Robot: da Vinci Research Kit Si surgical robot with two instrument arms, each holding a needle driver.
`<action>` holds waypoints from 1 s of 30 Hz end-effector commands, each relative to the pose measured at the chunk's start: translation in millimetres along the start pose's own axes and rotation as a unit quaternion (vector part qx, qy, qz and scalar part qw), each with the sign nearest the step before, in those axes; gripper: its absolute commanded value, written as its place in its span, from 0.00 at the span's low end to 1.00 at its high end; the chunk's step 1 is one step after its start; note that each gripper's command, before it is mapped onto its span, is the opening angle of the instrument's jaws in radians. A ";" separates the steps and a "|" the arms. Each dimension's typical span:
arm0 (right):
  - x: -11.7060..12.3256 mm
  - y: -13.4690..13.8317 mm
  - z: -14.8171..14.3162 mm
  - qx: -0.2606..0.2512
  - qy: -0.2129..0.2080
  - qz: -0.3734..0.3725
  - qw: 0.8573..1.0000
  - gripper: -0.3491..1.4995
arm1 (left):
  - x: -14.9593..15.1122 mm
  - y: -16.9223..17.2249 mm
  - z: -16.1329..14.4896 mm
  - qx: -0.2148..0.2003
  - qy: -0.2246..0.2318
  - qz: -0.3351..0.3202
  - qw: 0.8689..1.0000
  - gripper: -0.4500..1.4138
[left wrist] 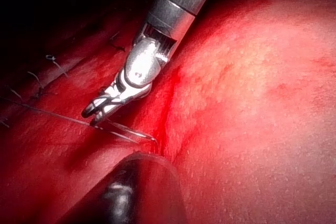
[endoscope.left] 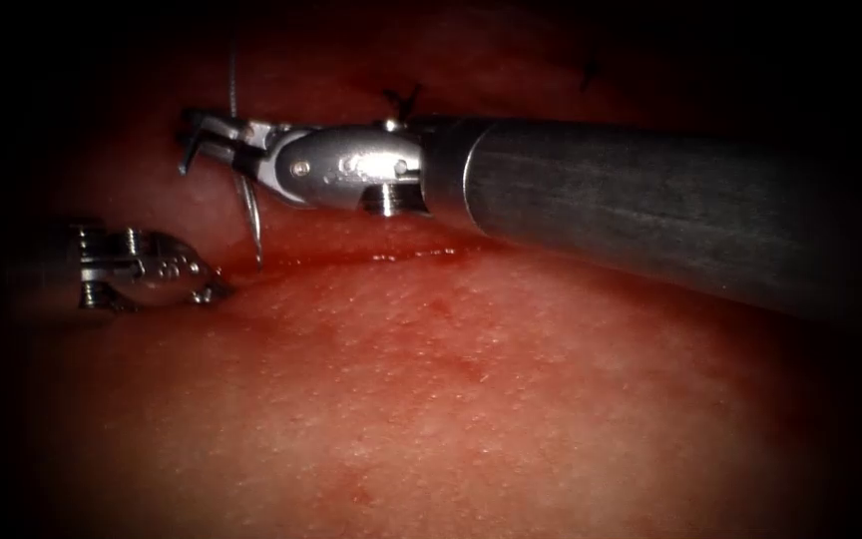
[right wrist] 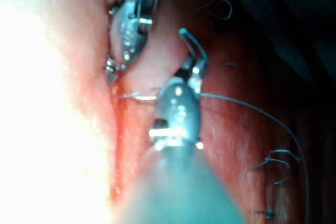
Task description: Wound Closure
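Two hands work over one tissue (endoscope.left: 471, 399) with one cut (endoscope.left: 371, 258). The right hand (endoscope.left: 202, 140) grips the one needle (endoscope.left: 251, 215) near its blunt end, jaws closed on it. The needle juts out past the tips of this hand's jaws, away from the cut; thread hangs below this hand to the cut, just beside the left hand (endoscope.left: 214, 291). One thread (endoscope.left: 233, 85) runs up from the right hand. The left hand's jaws rest at the cut; whether they hold anything cannot be told. Several knotted stitches (right wrist: 273, 163) lie beyond the right hand.
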 end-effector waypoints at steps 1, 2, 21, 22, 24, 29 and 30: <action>-0.1 0.6 1.1 -0.003 -0.002 -0.012 1.000 0.00 | 0.5 -0.3 0.7 0.001 0.001 0.001 1.000 0.00; -0.1 0.6 1.1 -0.005 -0.004 -0.015 1.000 0.00 | 0.4 -0.2 0.7 0.002 0.001 0.001 1.000 0.00; 0.1 -0.7 1.2 0.012 -0.020 -0.007 1.000 0.00 | 0.4 -0.1 0.8 0.002 0.001 0.001 1.000 0.00; 0.1 -0.8 1.2 0.013 -0.021 -0.005 1.000 0.00 | 0.4 -0.1 0.8 0.002 0.001 0.001 1.000 0.00; 0.0 -1.1 1.2 0.015 -0.022 -0.006 1.000 0.00 | 0.4 -0.1 0.8 0.002 0.001 0.001 1.000 0.00; -0.5 -1.2 1.1 0.015 -0.026 -0.009 1.000 0.00 | 0.4 0.0 0.7 0.002 0.001 0.002 1.000 0.00; -0.6 -1.2 1.1 0.014 -0.026 -0.009 1.000 0.00 | 0.3 0.1 0.7 0.002 0.001 0.002 1.000 0.00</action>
